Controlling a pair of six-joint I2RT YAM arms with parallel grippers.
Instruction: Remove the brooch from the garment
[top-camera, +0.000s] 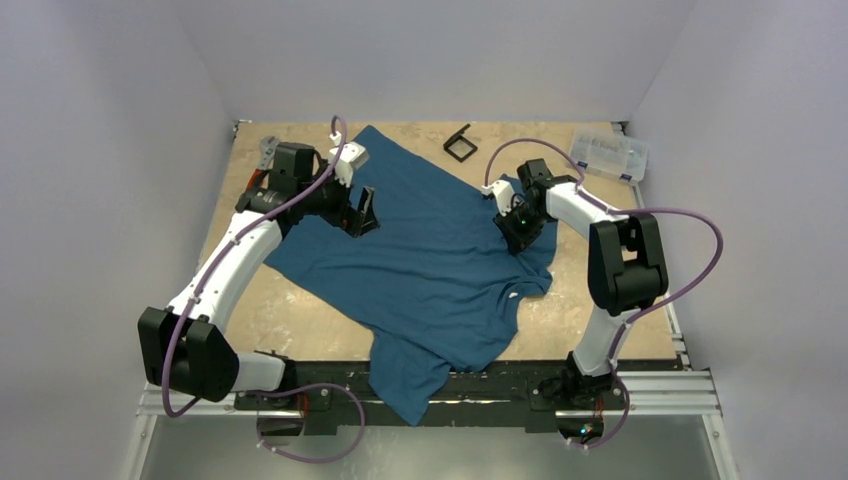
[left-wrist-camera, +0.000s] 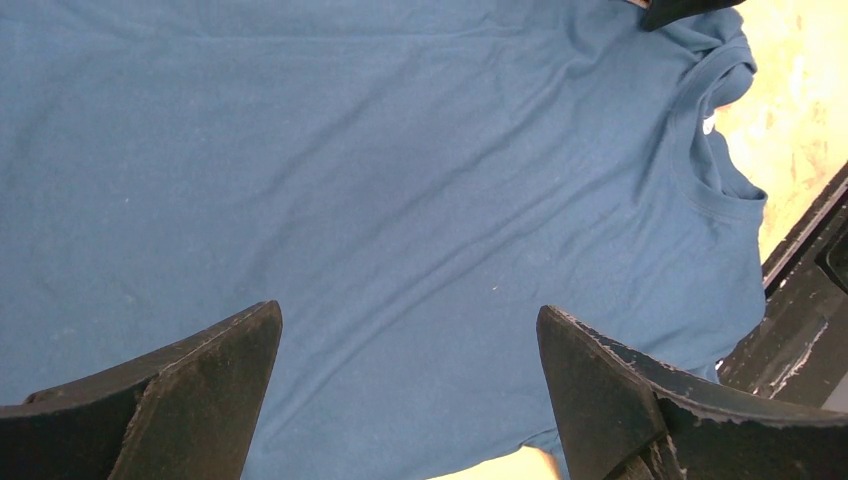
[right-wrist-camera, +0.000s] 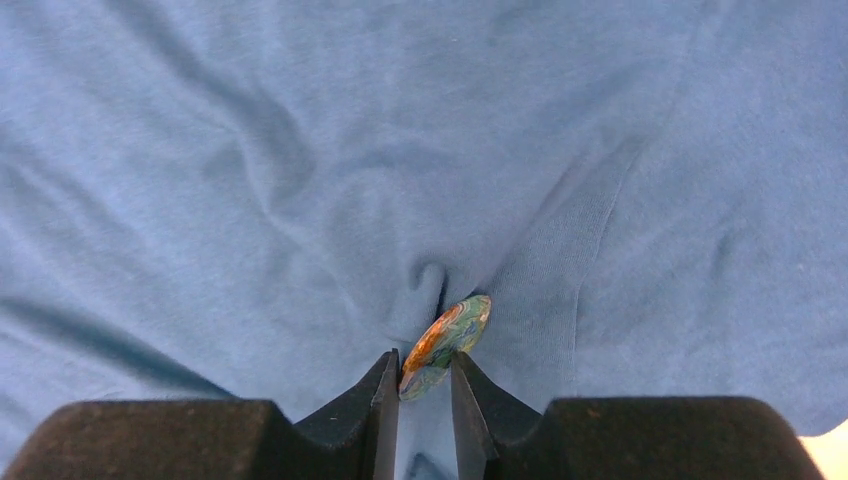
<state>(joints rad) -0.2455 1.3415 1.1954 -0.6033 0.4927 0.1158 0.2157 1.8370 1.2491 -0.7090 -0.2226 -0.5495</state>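
At the near edge of the table (top-camera: 300, 325) the two arm bases sit side by side, and a sleeve of the garment (top-camera: 430, 270) hangs over that edge between them. The shirt spreads from there toward the far left corner, its neck toward the right edge.

The step in hand appears to be the pinch on the brooch (right-wrist-camera: 446, 345), which sits on the right part of the shirt near the collar seam. In the right wrist view the right gripper (right-wrist-camera: 425, 395) has its jaws narrow, one fingertip on each side of the disc. The disc stands tilted on edge, its marbled orange-green face showing, its lower rim between the tips and its upper part reaching past them onto a small pucker of cloth. Whether the tips already press the rim or stand just off it I cannot tell.

To do this well, I judge the grip should take only the disc, not the fold under it, and the pull should run straight away from the cloth and slowly, watching whether the fabric lifts with it.

Farther off, toward the far left corner, the left gripper (left-wrist-camera: 410, 400) hangs over flat cloth with its jaws wide and empty; pressing down there could hold the shirt during the pull.
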